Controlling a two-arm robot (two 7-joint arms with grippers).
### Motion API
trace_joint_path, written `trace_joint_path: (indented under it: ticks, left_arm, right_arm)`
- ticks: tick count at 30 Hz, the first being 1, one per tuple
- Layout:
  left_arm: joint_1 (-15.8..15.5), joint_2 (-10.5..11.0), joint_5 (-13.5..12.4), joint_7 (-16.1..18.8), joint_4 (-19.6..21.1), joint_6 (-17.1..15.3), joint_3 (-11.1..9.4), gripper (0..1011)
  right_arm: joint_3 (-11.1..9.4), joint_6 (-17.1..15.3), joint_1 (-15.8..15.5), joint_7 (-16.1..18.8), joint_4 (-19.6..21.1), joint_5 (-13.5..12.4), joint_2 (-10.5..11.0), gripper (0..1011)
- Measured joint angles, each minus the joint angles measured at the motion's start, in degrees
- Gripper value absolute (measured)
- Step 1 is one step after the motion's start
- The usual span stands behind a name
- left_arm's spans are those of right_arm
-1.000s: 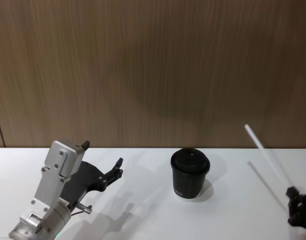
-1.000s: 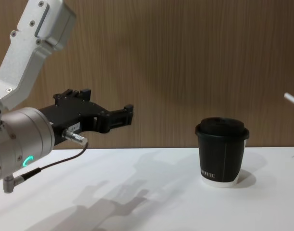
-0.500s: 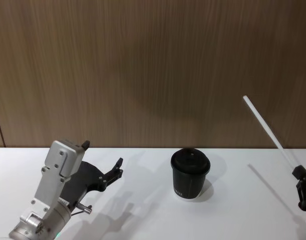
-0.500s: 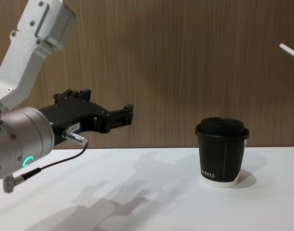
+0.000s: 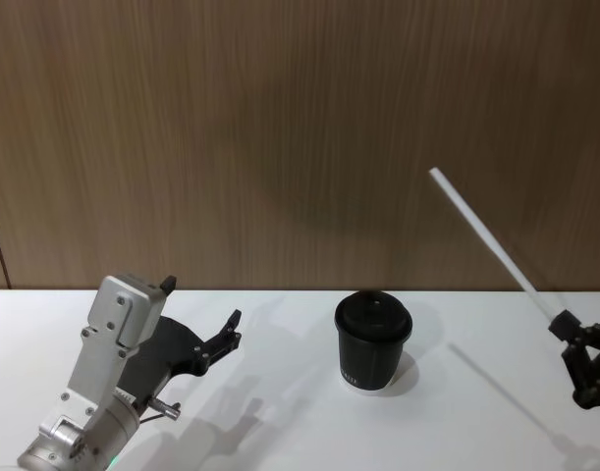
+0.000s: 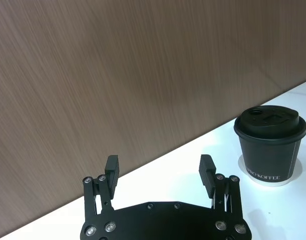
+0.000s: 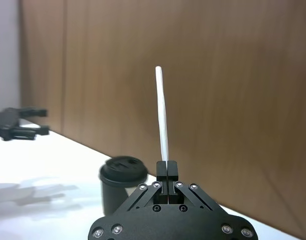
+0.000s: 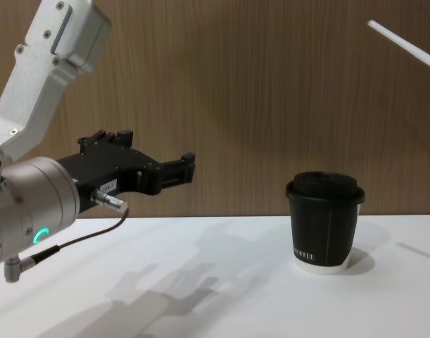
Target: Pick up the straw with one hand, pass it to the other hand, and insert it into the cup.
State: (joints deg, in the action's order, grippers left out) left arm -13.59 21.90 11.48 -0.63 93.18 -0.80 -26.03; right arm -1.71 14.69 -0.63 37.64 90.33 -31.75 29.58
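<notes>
The white straw (image 5: 488, 238) slants up and to the left from my right gripper (image 5: 567, 329), which is shut on its lower end at the head view's right edge. In the right wrist view the straw (image 7: 162, 117) rises straight out of the shut gripper (image 7: 167, 167); its upper end crosses the chest view's top right corner (image 8: 405, 45). The black lidded cup (image 5: 373, 340) stands upright on the white table, left of the straw. My left gripper (image 5: 203, 337) hovers open over the table's left side, well apart from the cup (image 6: 270, 145), with nothing between its fingers (image 6: 207, 169).
A wood-panelled wall (image 5: 300, 137) rises right behind the white table (image 5: 290, 412). The left arm's silver body with its green ring (image 8: 32, 211) fills the chest view's left side. Bare tabletop lies between the left gripper and the cup (image 8: 326, 220).
My right gripper has risen and shifted left with the straw, whose tip now stands higher and closer to the cup. The left arm and the cup have not moved.
</notes>
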Motion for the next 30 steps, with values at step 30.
trace_joint_path:
  ticks: [30]
  left_arm:
    - [0.00, 0.00, 0.00, 0.00, 0.00, 0.00, 0.00, 1003]
  right_arm:
    - [9.32, -2.67, 5.58, 16.93, 0.98, -8.87, 2.21, 9]
